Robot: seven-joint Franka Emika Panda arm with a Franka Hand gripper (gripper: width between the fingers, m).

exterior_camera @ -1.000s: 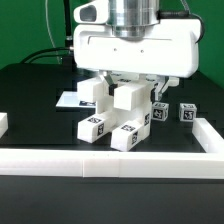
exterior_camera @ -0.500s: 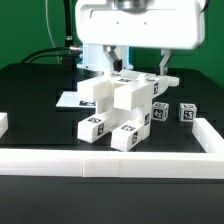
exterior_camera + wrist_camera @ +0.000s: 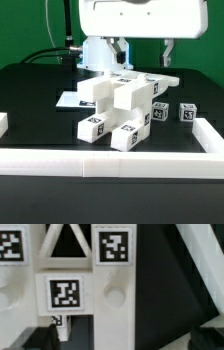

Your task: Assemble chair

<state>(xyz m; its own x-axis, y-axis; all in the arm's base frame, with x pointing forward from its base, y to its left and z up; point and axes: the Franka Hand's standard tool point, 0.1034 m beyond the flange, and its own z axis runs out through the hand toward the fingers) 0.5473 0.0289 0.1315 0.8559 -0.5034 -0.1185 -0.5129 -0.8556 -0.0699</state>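
Find gripper [image 3: 144, 58] above clustered chair parts [image 3: 112, 100], spread wide, pinching nothing. See two small cubes [image 3: 186, 113] just beside cluster, near border rail [image 3: 110, 160] corner on table [image 3: 30, 88].

The chair parts [image 3: 112, 100] are white, each bearing black-and-white square tags [image 3: 96, 124]. The table [image 3: 30, 90] is black, and the border rail [image 3: 110, 160] plain white. The backdrop [image 3: 212, 60] is green.

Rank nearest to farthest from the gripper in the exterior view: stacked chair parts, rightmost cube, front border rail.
1. stacked chair parts, just below the open gripper, centre.
2. rightmost cube, on the table at the exterior view's right.
3. border rail, along the front edge.
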